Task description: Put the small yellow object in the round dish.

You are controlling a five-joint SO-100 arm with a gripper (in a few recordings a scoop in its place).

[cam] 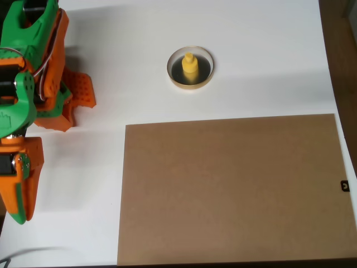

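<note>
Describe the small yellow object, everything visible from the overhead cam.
The small yellow object is a tiny bright yellow piece that looks like plastic: a wider round base with a narrower knob on top, seen from above. It stands upright inside the round dish, on the dish's dark inside, roughly centred and well within the pale cream rim. Nothing else touches it. The green and orange arm sits far off at the left edge of the overhead view, its jaws clear of the dish.

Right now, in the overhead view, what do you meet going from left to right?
Green and orange arm → gripper → round dish holding the small yellow object; the brown board lies below the dish, overlapping it sideways.
</note>
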